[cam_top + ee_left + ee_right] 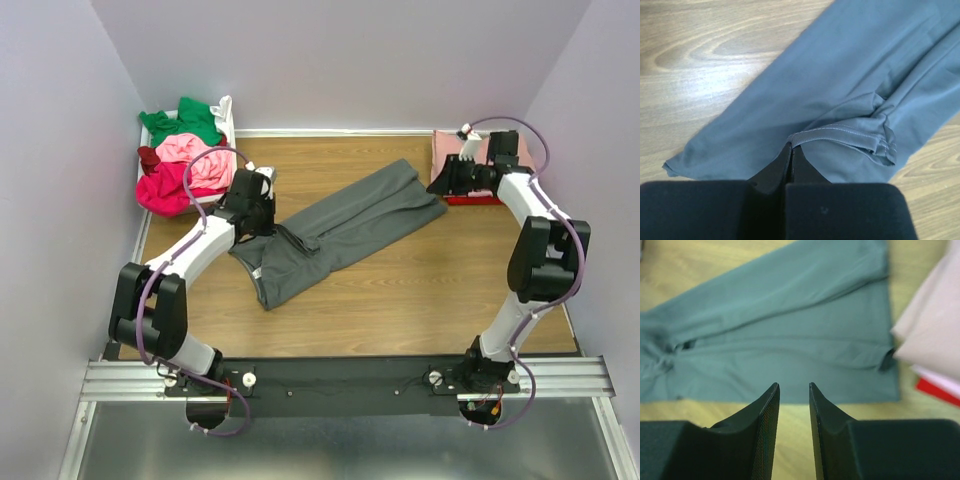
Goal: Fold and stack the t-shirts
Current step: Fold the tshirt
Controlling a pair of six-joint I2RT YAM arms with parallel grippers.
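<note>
In the top view we record the dark grey t-shirt (340, 232) lying as a long band on the wooden table (450, 290). Its long axis runs near-left to far-right, with one end at the left gripper (264, 228) and the other just short of the right gripper (440, 186), beside the folded stack (462, 150). Loose shirts (185, 155) fill the white basket (228, 112) in the far-left corner, and pale walls (350, 60) enclose three sides. In the left wrist view the jaws are pressed together on the stitched hem (840, 132). In the right wrist view the jaws stand apart and empty, with the garment lying crosswise straight ahead. We judge this arm nearer the free end.
</note>
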